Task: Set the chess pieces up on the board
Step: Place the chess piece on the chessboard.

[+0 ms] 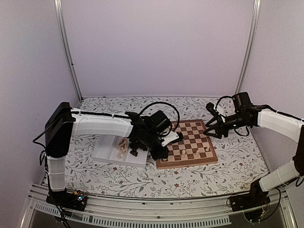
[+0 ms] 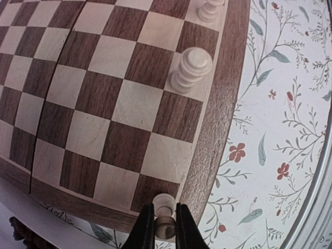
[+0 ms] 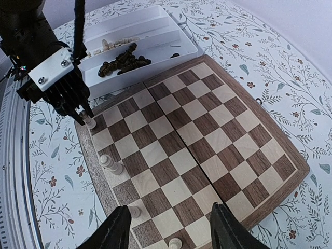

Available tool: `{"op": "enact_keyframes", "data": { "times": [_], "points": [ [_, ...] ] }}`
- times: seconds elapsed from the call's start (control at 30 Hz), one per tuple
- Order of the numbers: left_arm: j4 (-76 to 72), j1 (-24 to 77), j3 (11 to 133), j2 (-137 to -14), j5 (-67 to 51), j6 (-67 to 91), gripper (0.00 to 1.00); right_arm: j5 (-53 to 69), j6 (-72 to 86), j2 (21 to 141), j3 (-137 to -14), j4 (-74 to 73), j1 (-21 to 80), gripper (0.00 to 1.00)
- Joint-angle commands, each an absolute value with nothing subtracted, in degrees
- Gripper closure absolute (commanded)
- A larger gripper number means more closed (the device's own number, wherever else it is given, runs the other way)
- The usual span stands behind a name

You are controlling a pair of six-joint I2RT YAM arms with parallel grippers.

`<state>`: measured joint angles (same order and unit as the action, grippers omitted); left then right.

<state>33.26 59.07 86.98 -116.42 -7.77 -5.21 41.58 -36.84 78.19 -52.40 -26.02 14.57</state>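
Note:
The board [image 1: 192,133] lies right of centre, its checkered squares filling the left wrist view [image 2: 104,93]. My left gripper [image 2: 165,225] is shut on a pale cream chess piece [image 2: 165,203], held upright over the dark corner square at the board's near left corner [image 3: 90,123]. Two more cream pieces stand along that edge row [image 3: 110,165] [image 3: 134,211] [image 3: 175,243], and a third one row further in. Two of them show from the left wrist [image 2: 191,70] [image 2: 210,9]. My right gripper [image 3: 170,228] hangs open above the board's right side [image 1: 207,129], holding nothing.
Just left of the board stands a white two-compartment tray [image 1: 102,153]. One compartment holds loose cream pieces [image 3: 116,42], the other dark brown ones [image 3: 124,61]. A floral cloth [image 1: 142,183] covers the table. A metal rail [image 2: 316,171] runs along the near edge.

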Motion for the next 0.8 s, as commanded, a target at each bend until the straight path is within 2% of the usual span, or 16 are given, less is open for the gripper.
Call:
{"op": "enact_keyframes", "data": {
  "times": [0.0,0.47,0.77],
  "points": [
    [35.4,58.6,88.5,-116.9,-6.0,-4.3,0.89,41.9,-36.7,78.6,-51.9,-25.3,14.4,0.45],
    [34.7,58.6,90.2,-119.0,-5.6,-3.5,0.85,42.4,-36.9,79.1,-52.0,-25.7,14.4,0.45],
    [34.9,58.6,90.1,-118.4,-5.7,-3.3,0.68,42.8,-37.1,79.3,-52.1,-26.1,14.4,0.45]
  ]
}}
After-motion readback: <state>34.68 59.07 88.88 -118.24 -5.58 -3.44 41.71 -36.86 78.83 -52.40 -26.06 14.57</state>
